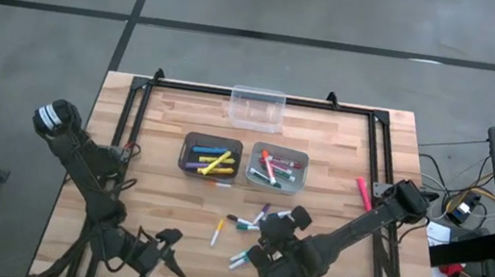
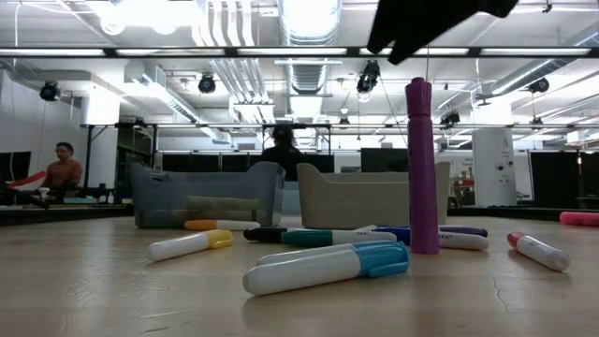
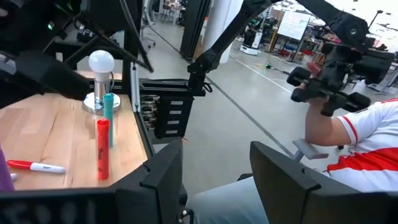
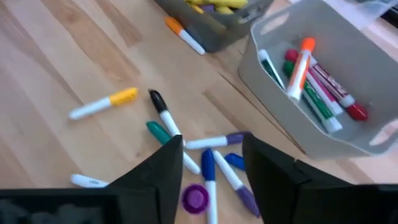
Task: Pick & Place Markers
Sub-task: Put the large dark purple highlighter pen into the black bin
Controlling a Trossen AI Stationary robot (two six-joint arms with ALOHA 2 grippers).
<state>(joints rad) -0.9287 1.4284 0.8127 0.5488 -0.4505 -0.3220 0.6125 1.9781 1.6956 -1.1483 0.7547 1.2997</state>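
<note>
The right pincer hovers over a cluster of loose markers on the wooden tabletop, its two dark fingers spread apart and holding nothing. Directly between and below its fingers stands an upright purple marker, seen end-on from the wrist and as a tall purple column in the low view, apart from both fingers. Around it lie a teal-capped white marker, a black-capped marker, a yellow-capped white marker and a few blue and purple ones, scattered around the pincer. Farther back sit two bins side by side: a dark grey bin holding yellow and purple markers, and a light grey bin holding red, green and orange ones. A lone pink marker lies near the tabletop's right edge.

The left pincer waits at the near left corner of the tabletop, fingers wide apart and empty.
</note>
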